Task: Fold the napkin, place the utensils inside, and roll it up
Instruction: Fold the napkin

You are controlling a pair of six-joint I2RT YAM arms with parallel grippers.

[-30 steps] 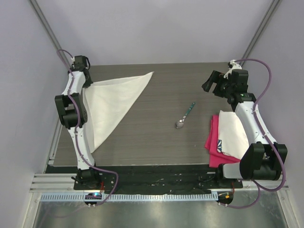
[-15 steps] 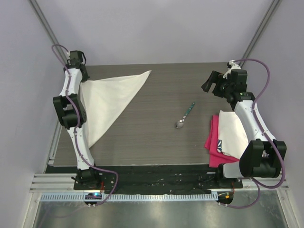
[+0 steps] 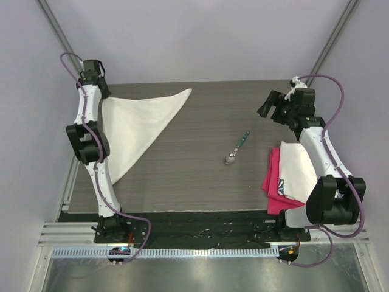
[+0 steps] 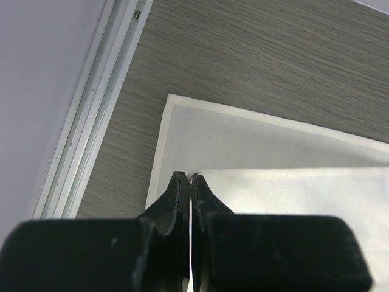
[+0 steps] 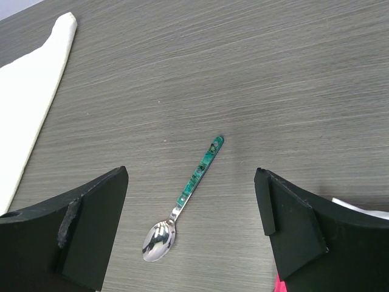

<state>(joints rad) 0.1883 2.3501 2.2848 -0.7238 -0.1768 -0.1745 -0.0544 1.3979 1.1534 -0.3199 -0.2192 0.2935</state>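
Observation:
The cream-white napkin (image 3: 137,125) lies as a triangle on the left part of the table, one layer folded over another (image 4: 273,146). My left gripper (image 3: 100,96) is at the napkin's far-left corner, shut (image 4: 188,177) on the edge of the upper layer, which it holds a little above the lower layer. The spoon (image 3: 237,148) lies alone on the table right of centre, teal handle pointing to the far right, silver bowl near. My right gripper (image 3: 267,104) hangs wide open (image 5: 191,176) high above the spoon (image 5: 188,188), touching nothing.
A pink cloth (image 3: 270,176) with a folded white logo cloth (image 3: 298,170) on top lies at the right edge, under my right arm. The table's metal side rail (image 4: 91,121) runs close to my left gripper. Enclosure walls stand on the left, right and back.
My left arm has drawn back toward the far-left corner with the napkin's edge in its grip, and the napkin's far tip has slid slightly left. The right arm has barely moved.

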